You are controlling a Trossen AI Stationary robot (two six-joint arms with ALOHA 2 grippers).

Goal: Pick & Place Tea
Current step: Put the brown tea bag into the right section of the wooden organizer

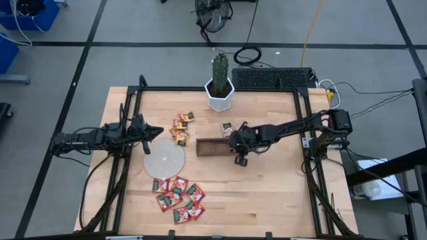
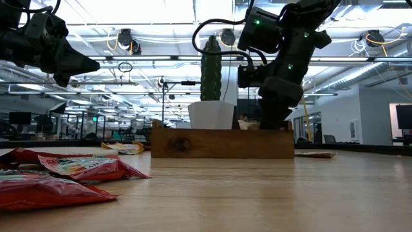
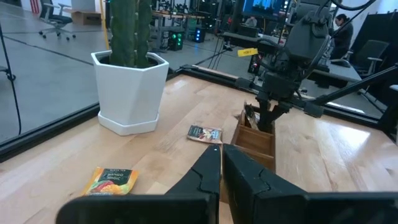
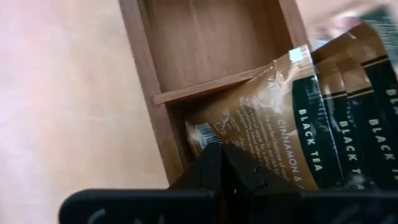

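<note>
Right gripper fingers together, reaching down into tray over sachets ("CINNAMON", "BLACK TEA"); left gripper fingers together, waiting above the disc.

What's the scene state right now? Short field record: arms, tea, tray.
right gripper: shut, down at the tray's right-end compartment
left gripper: shut, empty, raised above the grey disc
tray: long, brown, wooden, at table centre
black tea sachets: several leaning in the end compartment under the right gripper
red sachets: clustered on the table near the front edge
orange sachets: loose pile behind the disc
stray sachet: on the table between tray and cactus pot
</note>
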